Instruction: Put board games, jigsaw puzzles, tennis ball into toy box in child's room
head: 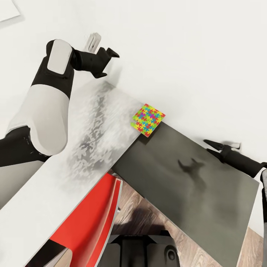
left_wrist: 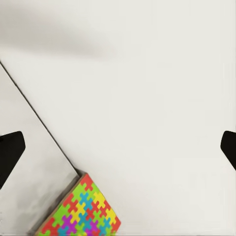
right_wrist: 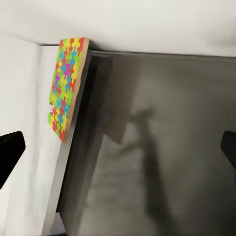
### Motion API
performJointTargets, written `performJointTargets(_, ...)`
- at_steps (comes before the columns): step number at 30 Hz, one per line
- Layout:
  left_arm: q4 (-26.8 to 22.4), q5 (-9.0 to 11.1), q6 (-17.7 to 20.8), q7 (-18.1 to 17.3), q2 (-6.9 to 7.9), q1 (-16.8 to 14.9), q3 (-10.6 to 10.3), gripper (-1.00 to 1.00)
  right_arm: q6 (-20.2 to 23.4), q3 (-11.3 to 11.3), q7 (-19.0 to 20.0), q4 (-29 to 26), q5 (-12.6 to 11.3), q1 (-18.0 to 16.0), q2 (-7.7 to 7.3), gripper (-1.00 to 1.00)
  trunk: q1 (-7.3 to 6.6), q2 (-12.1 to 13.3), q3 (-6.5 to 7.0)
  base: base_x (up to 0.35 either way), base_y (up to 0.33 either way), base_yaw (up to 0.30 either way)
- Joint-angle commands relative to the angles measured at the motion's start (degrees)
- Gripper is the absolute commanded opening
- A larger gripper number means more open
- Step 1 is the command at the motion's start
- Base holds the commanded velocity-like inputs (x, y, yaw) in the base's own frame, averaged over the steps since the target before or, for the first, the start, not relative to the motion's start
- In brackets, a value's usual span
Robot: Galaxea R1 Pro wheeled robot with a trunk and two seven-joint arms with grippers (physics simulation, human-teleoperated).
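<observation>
Up near the wall, we see the left end effector [head: 105,62] with its fingers spread and nothing between them, hanging past the worktop's [head: 44,185] far edge. Our right end effector [head: 212,146] is likewise released, held over the dark side panel [head: 193,193]. One jigsaw puzzle [head: 148,119] lies at the worktop's corner, overhanging that panel. A red chair [head: 92,222] stands below, on wood floor [head: 193,252].
</observation>
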Motion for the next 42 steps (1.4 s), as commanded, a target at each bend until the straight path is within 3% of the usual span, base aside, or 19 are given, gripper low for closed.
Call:
performJointTargets(1,-0.2,0.54,1.41,0.56,-0.11,-0.3,0.32,1.0,0.17,0.06,0.48,0.06,0.38,-0.45,0.27,1.0,0.03,-0.09,-0.07,0.0,0.0,0.0)
performJointTargets(9,-1.08,0.52,5.56,0.54,-0.25,-1.1,-0.12,1.0,-0.18,2.2,0.48,0.26,0.31,-2.02,0.9,1.0,0.03,-0.09,-0.07,0.0,0.0,0.0)
performJointTargets(15,-1.65,0.52,7.37,0.54,-0.3,-2.15,-1.68,1.0,-0.72,4.41,0.36,0.55,0.26,-2.84,1.58,1.0,0.03,-0.09,-0.07,0.0,0.0,0.0)
performJointTargets(17,-2.03,0.56,7.78,0.5,-0.28,-2.51,-2.86,1.0,-0.87,4.99,0.28,0.75,0.3,-3.17,2.57,1.0,0.03,-0.09,-0.07,0.0,0.0,0.0)
performJointTargets(28,-6.1,1.0,8.38,0.15,0.47,-2.6,-7.1,1.0,-1.09,5.8,0.07,1.25,0.55,-4.5,5.65,1.0,0.03,-0.09,-0.07,0.0,0.0,0.0)
performJointTargets(36,-9.94,2.0,8.47,-0.06,0.48,-1.28,-10.33,1.0,-1.21,5.93,0.03,1.63,0.59,-4.79,6.31,1.0,0.03,-0.09,-0.07,0.0,0.0,0.0)
performJointTargets(42,-14.31,4.22,8.49,0.2,0.35,1.23,-12.04,1.0,-1.99,6.01,0.02,2.8,0.61,-4.97,7.04,1.0,0.03,-0.09,-0.07,0.0,0.0,0.0)
